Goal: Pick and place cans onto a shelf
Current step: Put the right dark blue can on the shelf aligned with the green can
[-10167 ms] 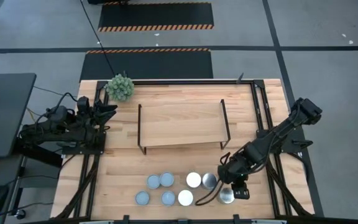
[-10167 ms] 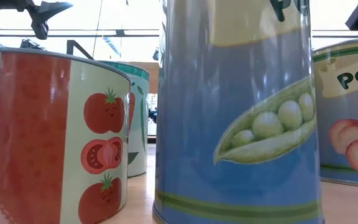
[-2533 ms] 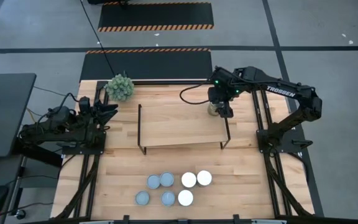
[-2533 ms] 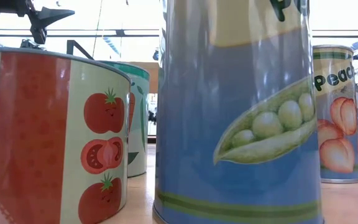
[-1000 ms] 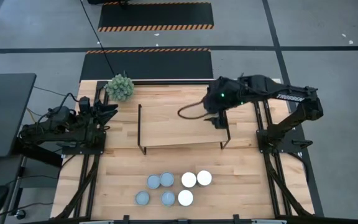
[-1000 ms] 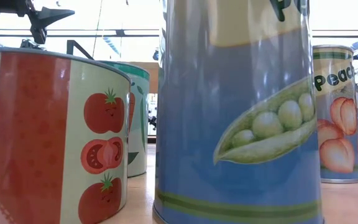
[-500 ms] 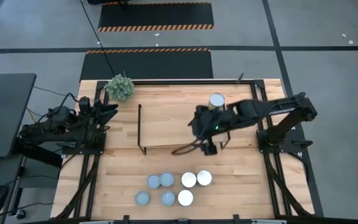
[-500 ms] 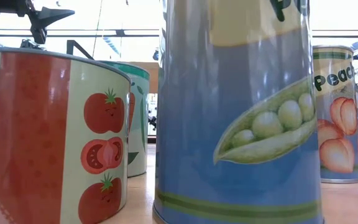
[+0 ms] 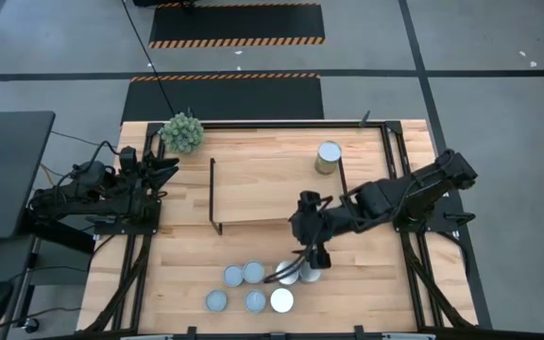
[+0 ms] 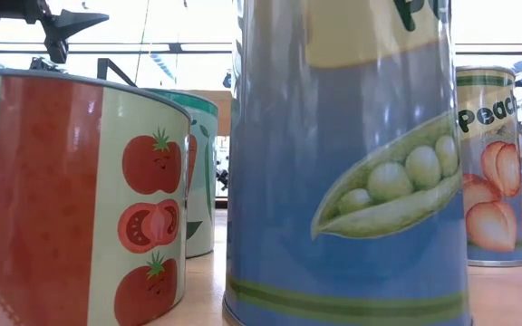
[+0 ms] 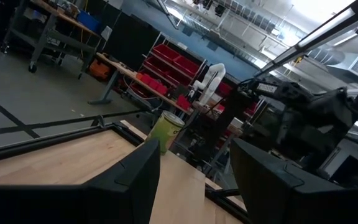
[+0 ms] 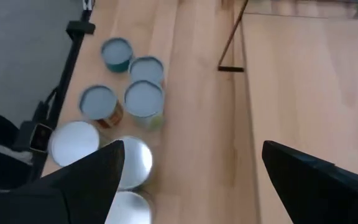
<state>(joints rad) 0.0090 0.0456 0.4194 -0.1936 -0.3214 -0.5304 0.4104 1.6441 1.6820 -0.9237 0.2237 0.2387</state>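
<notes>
Since a second ago right gripper point(image 9: 314, 253) has swung off the shelf point(image 9: 272, 189), leaving one can point(image 9: 328, 157) at its 2 o'clock corner. Jaws spread wide, empty, above the cans point(image 12: 132, 99) clustered at table 6 o'clock. Risk: they stand touching, so a descending finger may topple a neighbour; left gripper point(image 9: 163, 168) parked, fingers apart.

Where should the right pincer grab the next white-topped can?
Take the white-topped can by its round side wall, coming straight down from above. It stands upright, and its near side is free; neighbours crowd the other sides. The right pincer is open nearby.
</notes>
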